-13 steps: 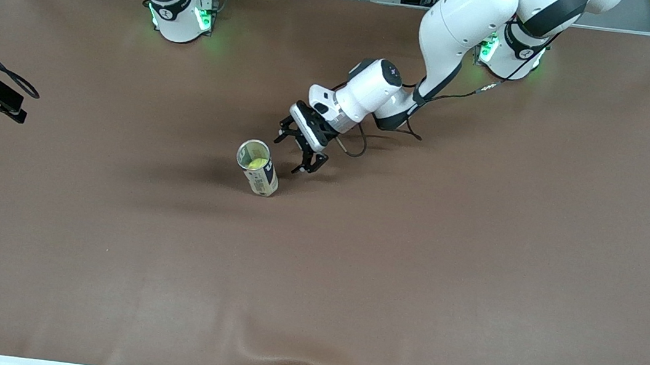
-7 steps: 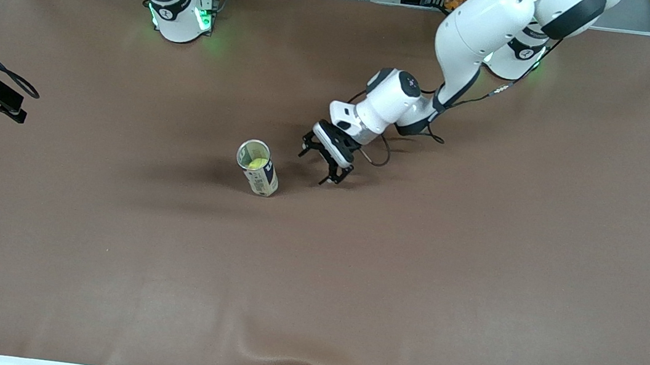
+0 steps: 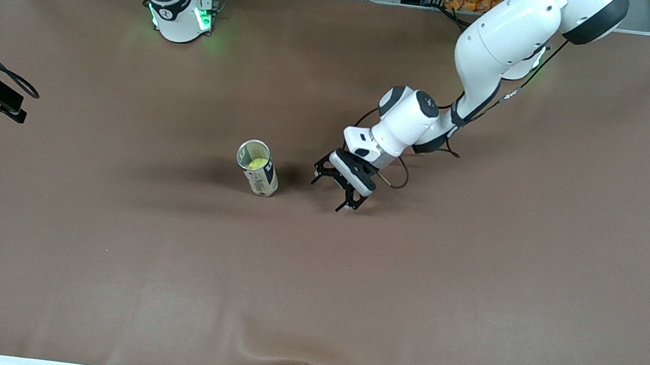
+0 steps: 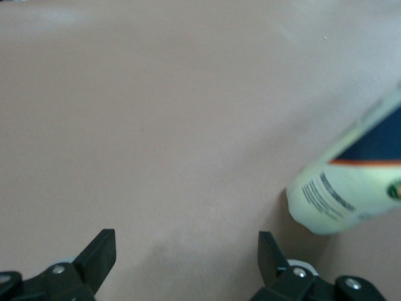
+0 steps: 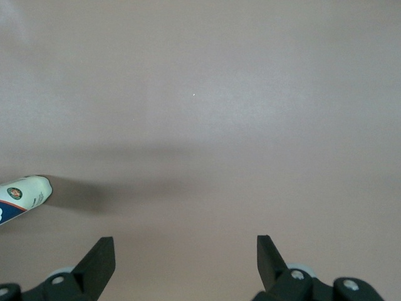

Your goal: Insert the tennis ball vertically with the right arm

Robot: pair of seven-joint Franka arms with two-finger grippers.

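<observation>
Left gripper (image 3: 335, 193) withdrew from one can (image 3: 258, 168), fingers apart.

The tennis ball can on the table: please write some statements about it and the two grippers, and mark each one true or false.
1. The can stands upright on the table. True.
2. The can is empty. False: a tennis ball lies inside.
3. The left gripper is open, beside the can. True.
4. The left gripper holds the can. False: it holds nothing and is apart from it.
5. The right gripper is open. True.
</observation>
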